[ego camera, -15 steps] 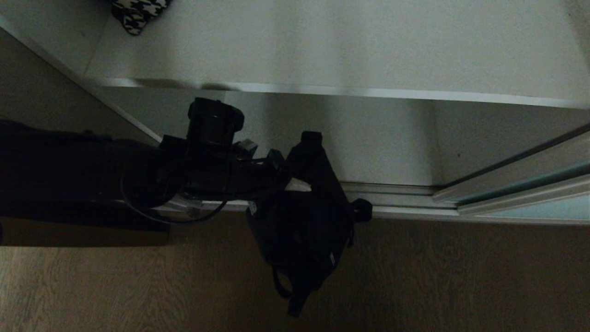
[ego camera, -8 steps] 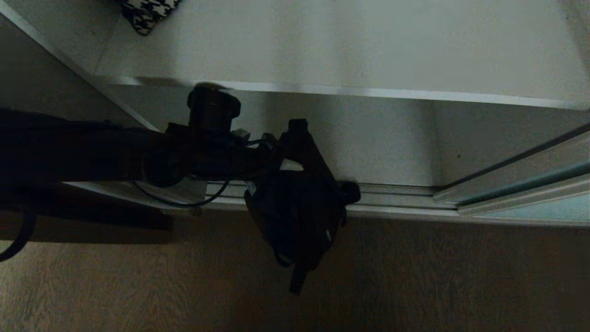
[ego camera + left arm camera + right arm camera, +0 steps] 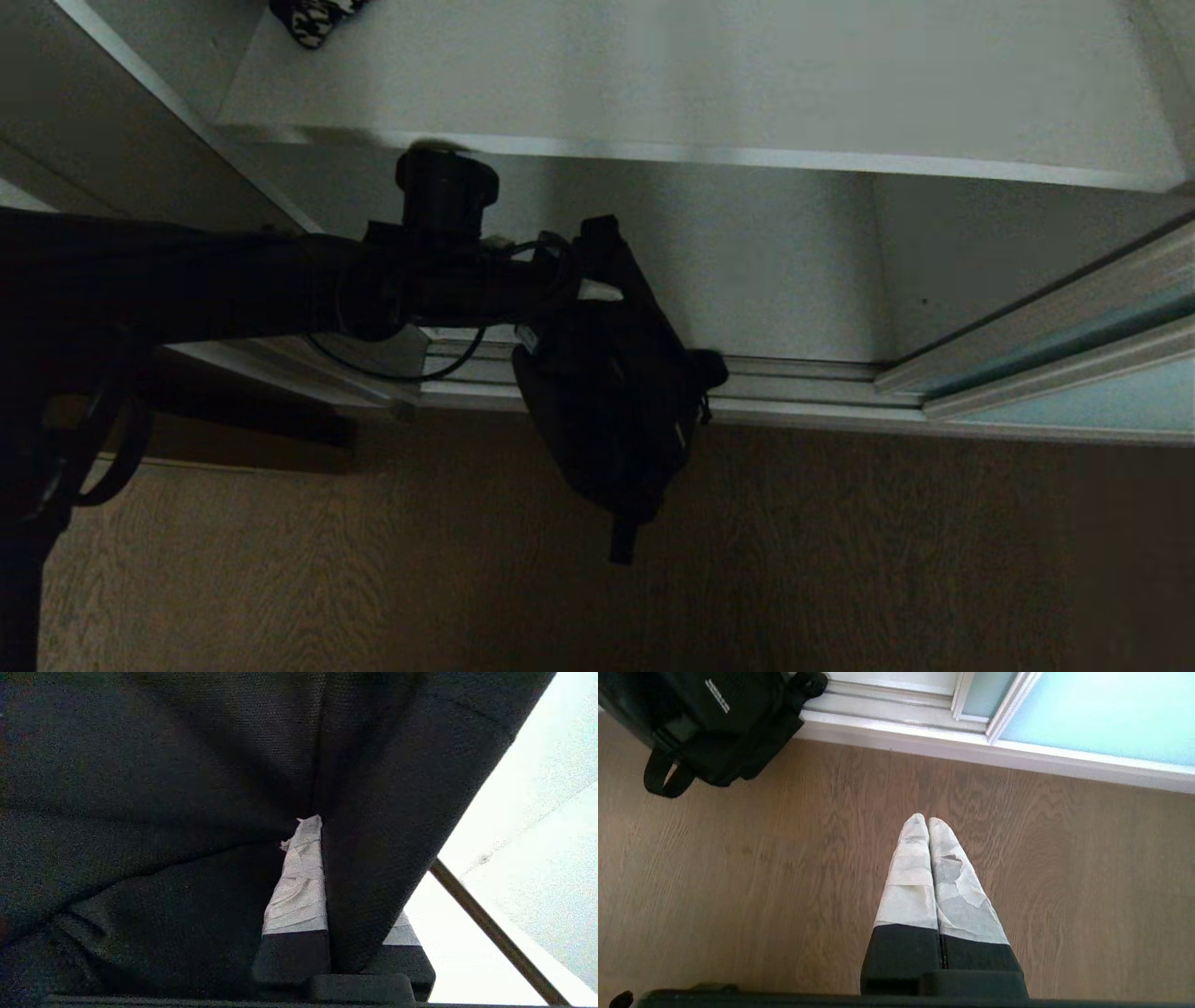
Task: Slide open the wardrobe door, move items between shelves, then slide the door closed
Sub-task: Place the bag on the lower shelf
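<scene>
left gripper [image 3: 586, 291] with black bag [image 3: 616, 411] closer to shelf than second ago. jaws pinching bag strap, fabric between taped fingers [image 3: 299, 882]. bag hangs over floor track [image 3: 794, 387], below shelf [image 3: 709, 84]. sliding wardrobe door [image 3: 1074, 359] pushed to right. right gripper [image 3: 928, 820] parked over wood floor [image 3: 784, 882], jaws pressed together.

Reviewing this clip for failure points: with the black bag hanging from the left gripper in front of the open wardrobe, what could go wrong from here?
1. The left gripper pinches only a fold of the black bag; the hanging bulk could slip free and drop to the wooden floor.
2. Its dangling strap might catch on the floor track or the shelf edge when lifted in.
3. The right gripper is shut and parked over the floor, so it offers no backup.
</scene>
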